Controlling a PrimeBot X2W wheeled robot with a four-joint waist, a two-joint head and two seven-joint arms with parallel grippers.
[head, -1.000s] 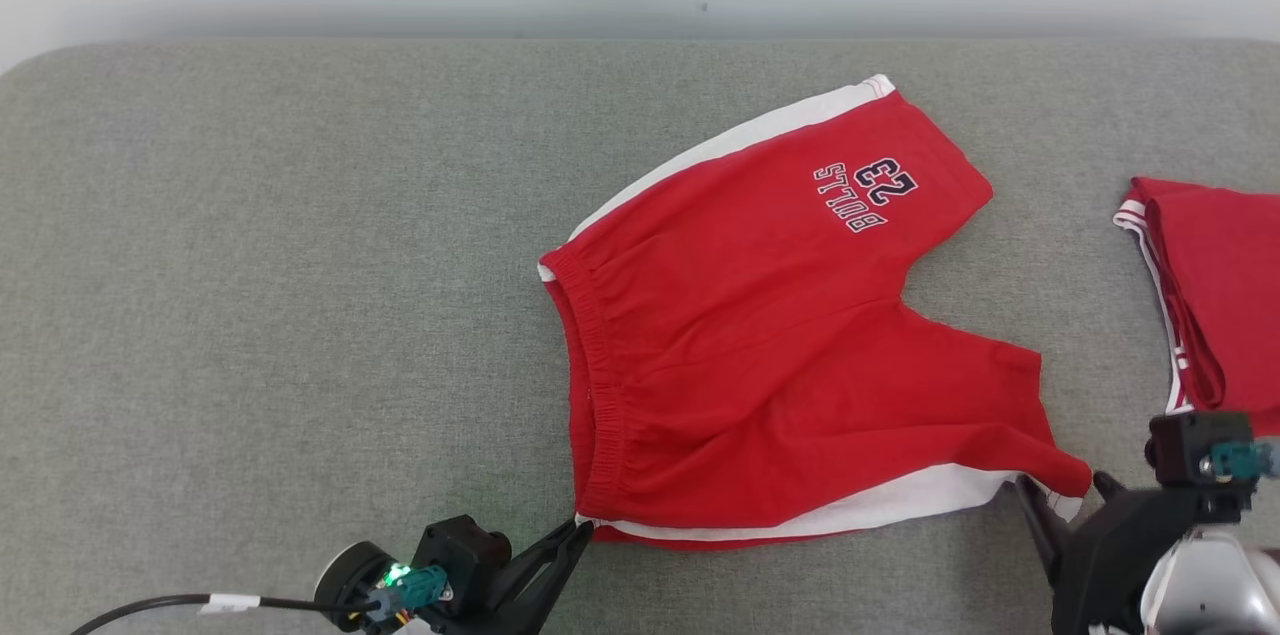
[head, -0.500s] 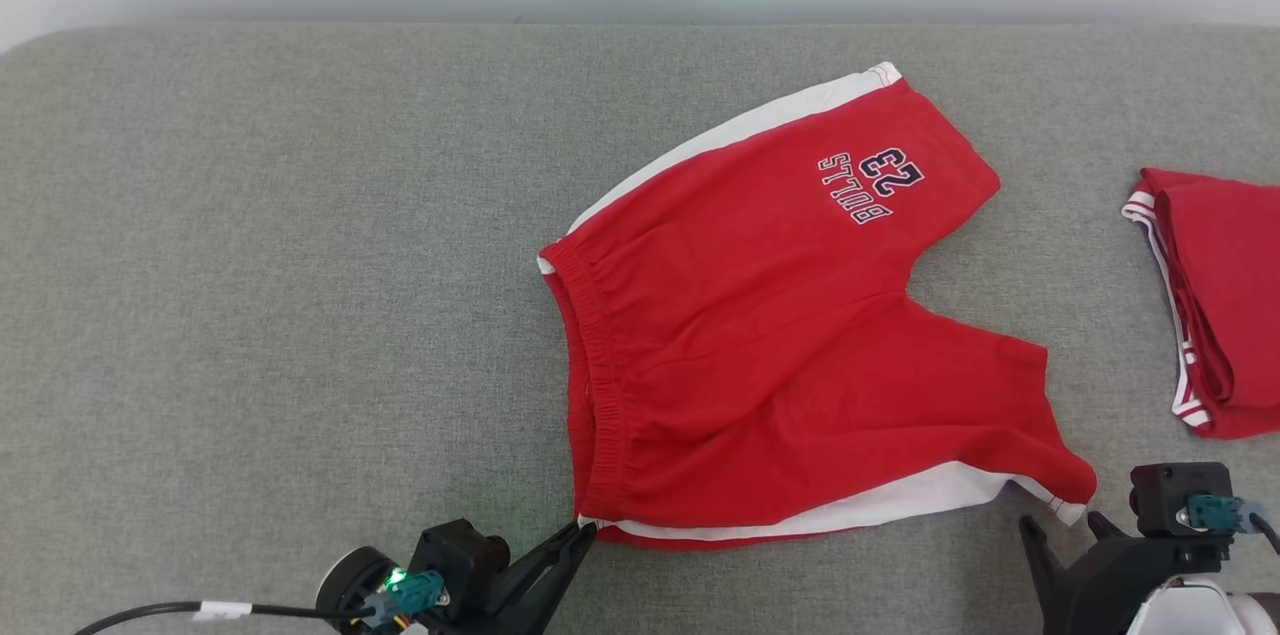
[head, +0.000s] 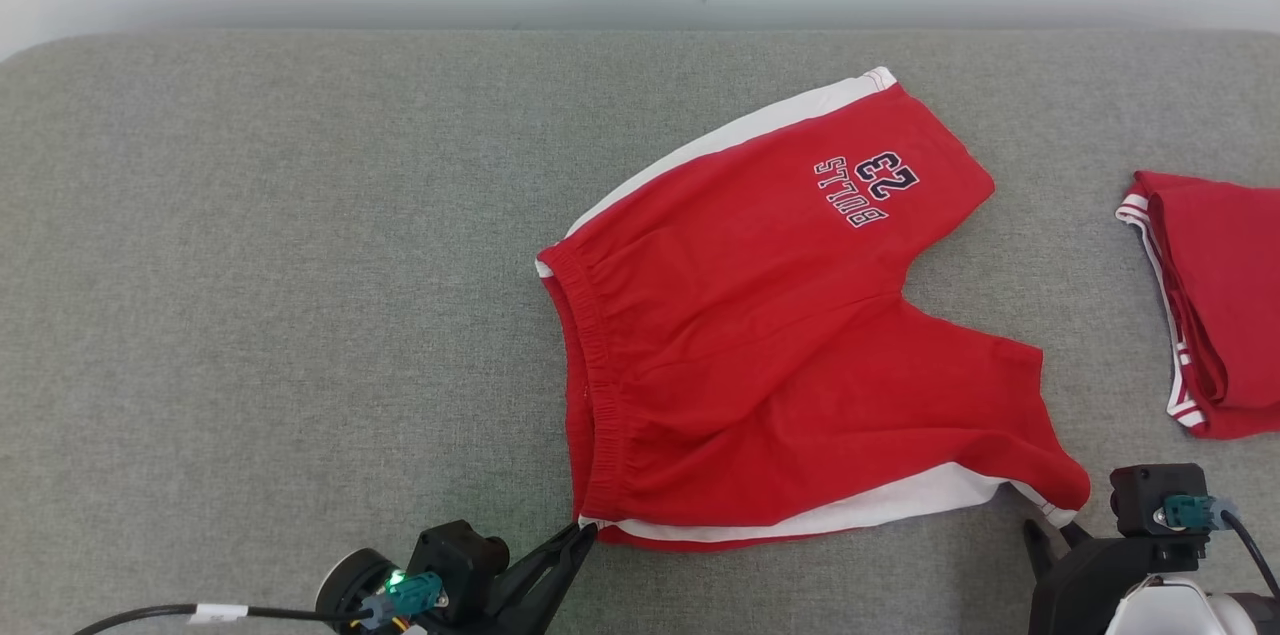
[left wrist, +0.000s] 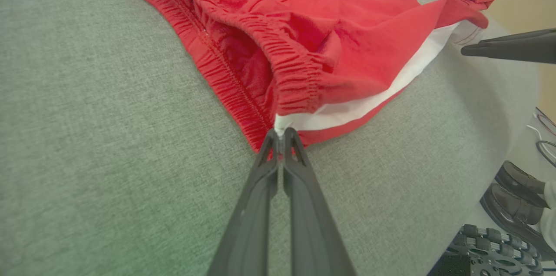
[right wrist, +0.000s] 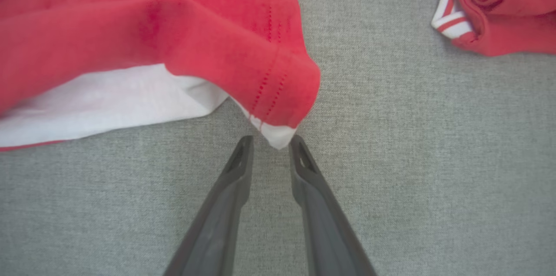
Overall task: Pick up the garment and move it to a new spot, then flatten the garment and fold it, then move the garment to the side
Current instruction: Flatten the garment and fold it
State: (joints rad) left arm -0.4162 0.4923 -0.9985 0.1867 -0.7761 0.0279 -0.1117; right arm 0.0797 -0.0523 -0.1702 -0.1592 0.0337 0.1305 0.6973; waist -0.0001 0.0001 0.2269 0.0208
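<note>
Head view: one corner pinched, the second lined up

We see a wide grey fabric-covered surface (head: 250, 315) carrying the task's garment, a pair of red fabric shorts with white side stripes (head: 760, 355). It lies spread but rumpled right of centre, with the waistband toward our left. A second, folded red garment (head: 1220, 315) lies apart at the right edge. Our left hand (left wrist: 281, 134) is pressed together on the near waistband corner (left wrist: 284, 120). Our right hand (right wrist: 270, 142) stands partly spread, its fingers straddling the white hem corner (right wrist: 278, 136) of the near leg. We judge this to be the grasp before lifting. The right fingers should bite both fabric layers, deeper than the very tip. Then we raise both corners together, keeping the near edge taut.
</note>
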